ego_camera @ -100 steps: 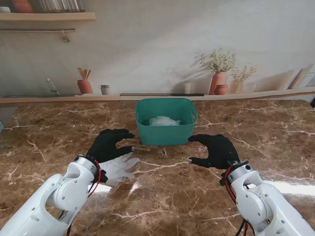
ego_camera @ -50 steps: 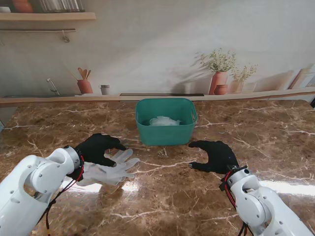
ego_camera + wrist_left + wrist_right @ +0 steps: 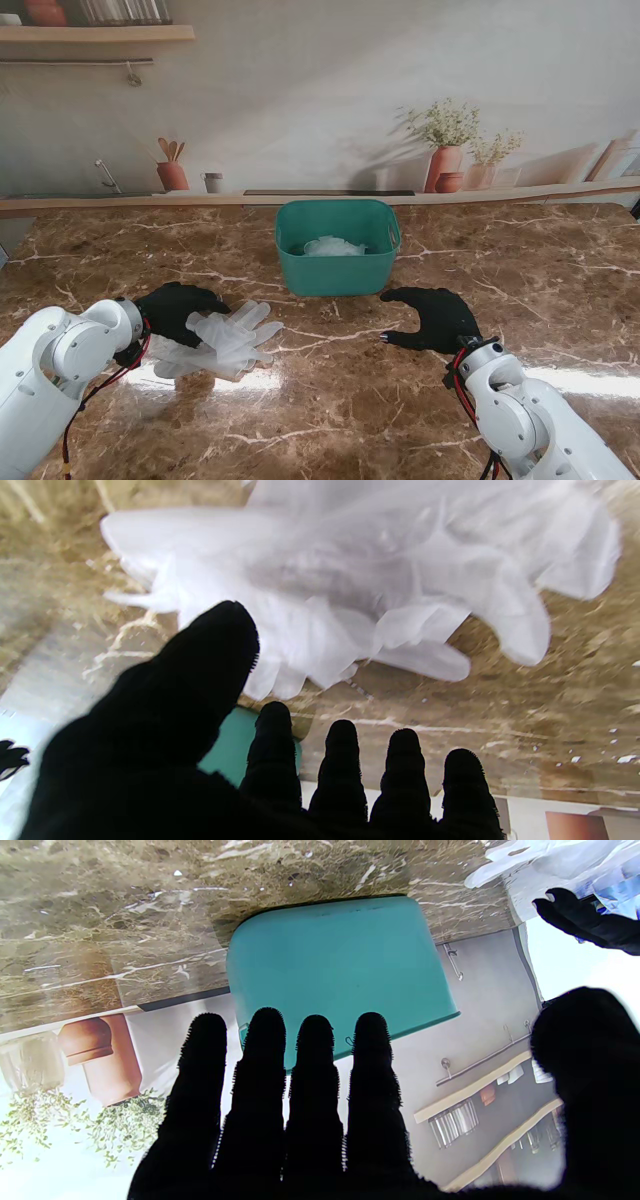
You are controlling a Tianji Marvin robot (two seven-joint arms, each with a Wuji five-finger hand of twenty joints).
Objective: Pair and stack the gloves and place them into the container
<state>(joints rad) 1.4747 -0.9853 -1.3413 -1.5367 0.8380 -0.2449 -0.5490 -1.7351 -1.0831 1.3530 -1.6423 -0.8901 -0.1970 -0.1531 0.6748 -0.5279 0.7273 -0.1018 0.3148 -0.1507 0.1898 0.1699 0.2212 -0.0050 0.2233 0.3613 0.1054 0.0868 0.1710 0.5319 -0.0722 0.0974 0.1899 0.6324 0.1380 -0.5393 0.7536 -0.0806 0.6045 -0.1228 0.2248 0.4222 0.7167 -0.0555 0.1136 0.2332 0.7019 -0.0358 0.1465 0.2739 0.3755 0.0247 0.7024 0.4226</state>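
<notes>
Gloves (image 3: 222, 338): translucent white pair on the marble table (image 3: 340, 400), overlapping in a loose stack, fingers fanned toward 2 o'clock; they lie at about 8 o'clock from the bin, well apart from it.
Bin (image 3: 337, 246): teal, upright, at 12 o'clock on the table; pale crumpled material already inside, probably more gloves, though it is too small to tell.
Left hand (image 3: 176, 308): black-gloved, at 10 o'clock of the glove stack, just beside its cuff end. Fingers (image 3: 341, 760) straight and spread, thumb apart, nothing held. The wrist view shows the gloves lying off the fingertips; contact with them cannot be confirmed.
Right hand (image 3: 437, 316): at 4 o'clock from the bin, near its corner, palm facing left, fingers (image 3: 315, 1075) extended and apart, empty. It appears to hover or rest lightly over the marble.
Step in hand (judged): picking up the paired gloves for transfer to the bin.
Handling notes: thin film, limp, likely to cling to the polished stone and to slide apart. Best approached low from the cuff side, pinching both layers together between thumb and forefingers where the palms overlap, not at a single finger.
Lift advice: rise straight before travelling toward 1 o'clock, so that trailing fingers clear the bin rim.
Risk: gripping one layer only, leaving the other glove on the table.
Right hand role: could steady the bin or press the stack flat.
</notes>
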